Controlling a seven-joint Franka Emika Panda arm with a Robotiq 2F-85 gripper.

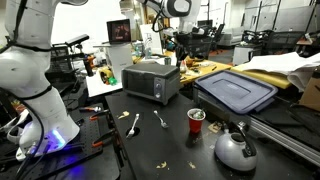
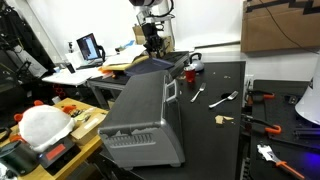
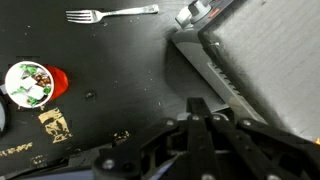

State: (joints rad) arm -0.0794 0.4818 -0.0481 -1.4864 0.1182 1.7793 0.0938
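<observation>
My claw (image 3: 205, 112) is pressed together and holds nothing, hovering just beside the silver metal toaster oven (image 3: 262, 60) on the black counter (image 3: 120, 60). I judge a slow, square approach to its front edge best. The oven runs out of frame, and I cannot tell whether they touch.

Black table (image 1: 175, 145), lit monitor (image 2: 88, 47), cardboard box (image 2: 280, 25); cluttered lab behind
</observation>
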